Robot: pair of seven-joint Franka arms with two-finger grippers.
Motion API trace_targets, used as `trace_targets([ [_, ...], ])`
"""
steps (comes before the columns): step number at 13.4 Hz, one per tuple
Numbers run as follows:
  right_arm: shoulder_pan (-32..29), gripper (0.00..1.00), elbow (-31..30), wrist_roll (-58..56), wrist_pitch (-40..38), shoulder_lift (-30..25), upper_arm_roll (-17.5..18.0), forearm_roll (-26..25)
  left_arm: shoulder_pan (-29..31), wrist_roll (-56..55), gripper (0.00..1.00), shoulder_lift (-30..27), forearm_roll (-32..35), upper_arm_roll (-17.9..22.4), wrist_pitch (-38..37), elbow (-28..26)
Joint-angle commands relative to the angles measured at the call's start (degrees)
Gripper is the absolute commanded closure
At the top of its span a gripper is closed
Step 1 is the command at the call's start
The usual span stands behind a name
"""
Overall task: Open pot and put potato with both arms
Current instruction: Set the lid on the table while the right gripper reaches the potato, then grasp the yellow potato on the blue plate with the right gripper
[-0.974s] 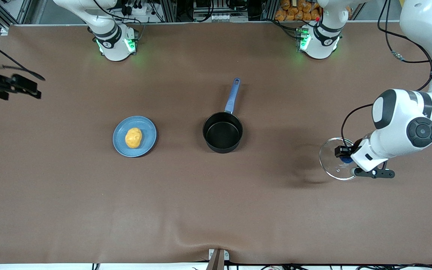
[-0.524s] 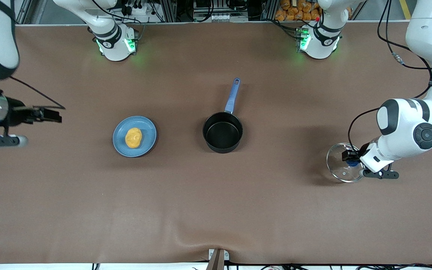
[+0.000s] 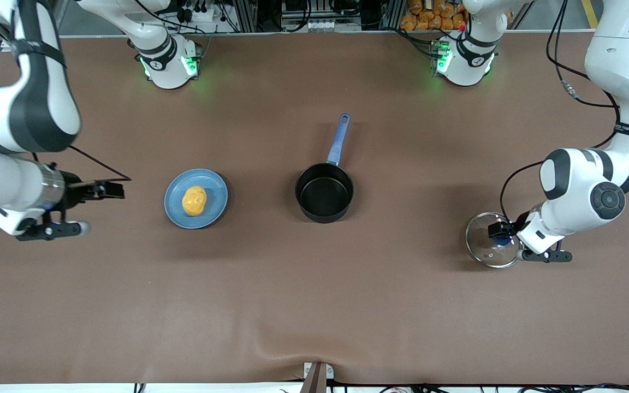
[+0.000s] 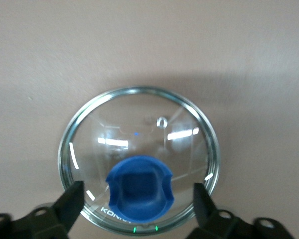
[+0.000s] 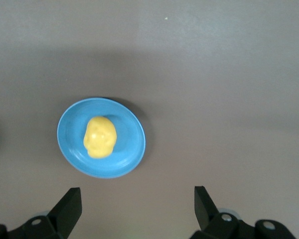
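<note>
The black pot stands open at the table's middle, its blue handle pointing toward the robots' bases. The yellow potato lies on a light-blue plate; both show in the right wrist view, potato on plate. The glass lid lies on the table at the left arm's end. My left gripper is over its blue knob, open, fingers apart on either side of the knob and clear of it. My right gripper is open and empty, beside the plate toward the right arm's end.
A heap of orange-brown lumpy items sits past the table's edge by the left arm's base. Brown cloth covers the table. Cables hang from both arms.
My right arm has swung in from the table's end toward the plate. My left arm has shifted the lid a little and come lower with it.
</note>
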Motion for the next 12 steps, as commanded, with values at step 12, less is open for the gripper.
trace_targets([
  [12,7.8,0.0,-31.7,9.9,37.9,-0.5,0.2,3.1,0.1,-4.7,0.0,-19.3,-0.9,-5.2,-42.9,26.6],
])
